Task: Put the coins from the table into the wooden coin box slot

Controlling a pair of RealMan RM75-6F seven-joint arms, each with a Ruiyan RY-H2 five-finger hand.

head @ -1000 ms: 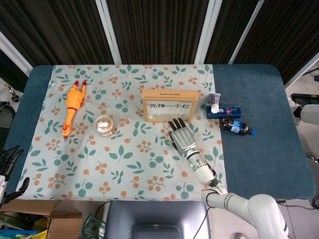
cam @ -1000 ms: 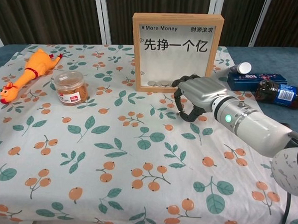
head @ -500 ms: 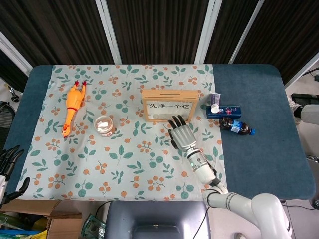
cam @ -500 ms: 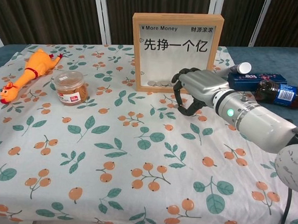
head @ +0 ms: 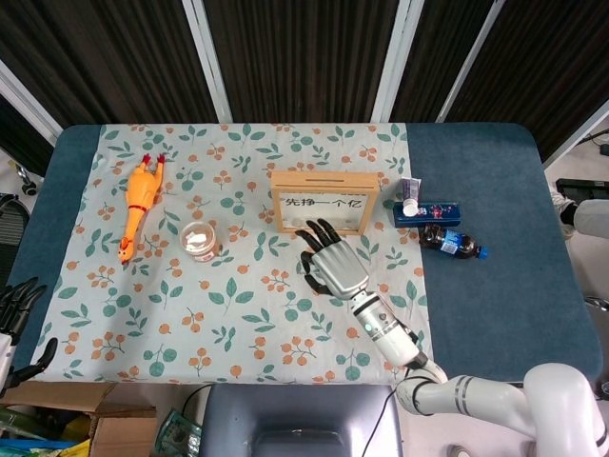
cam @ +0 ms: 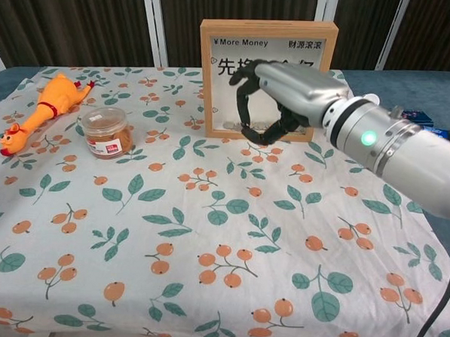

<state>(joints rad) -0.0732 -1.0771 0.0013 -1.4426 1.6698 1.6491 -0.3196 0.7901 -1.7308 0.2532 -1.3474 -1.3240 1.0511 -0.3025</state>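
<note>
The right hand was held above the cloth just in front of the wooden coin box, its fingers curled downward and spread apart; whether a coin was pinched in them could not be told. From the head view the box stood at twelve o'clock from that hand, upright, with a few coins seen lying behind its clear front at the bottom. At nine o'clock, well apart, a small lidded jar was set on the cloth, and farther out at ten o'clock a rubber chicken lay stretched. At two o'clock a tube, a blue carton and a dark bottle were grouped on the bare tabletop. The left hand was seen off the table's edge at eight o'clock, fingers apart and empty. A leaf-and-berry tablecloth covered the blue table; dark slatted panels stood behind.
</note>
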